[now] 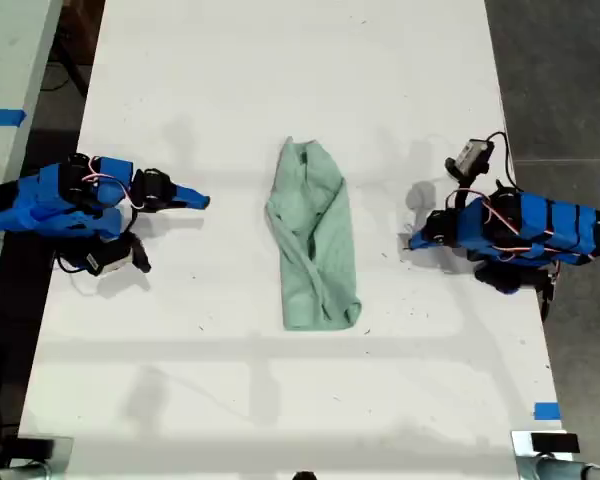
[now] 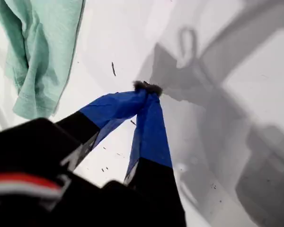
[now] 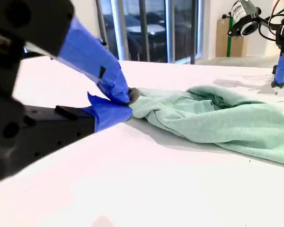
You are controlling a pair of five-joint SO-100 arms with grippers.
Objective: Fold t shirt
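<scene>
Mint t shirt (image 1: 315,240) bunched lengthwise on white table (image 1: 280,80), my first gripper's pincer (image 1: 412,241) together, my second gripper's pincer (image 1: 204,202) together

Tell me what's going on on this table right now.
A mint-green t shirt lies bunched lengthwise in the middle of the white table. My first gripper, at the exterior view's right, and my second gripper, at its left, are both shut and empty, each apart from the cloth. No fold is under way.

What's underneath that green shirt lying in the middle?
Only the white table shows around the t shirt. The cloth lies folded over itself in layers, so whatever sits beneath or between them is covered and cannot be seen.
</scene>
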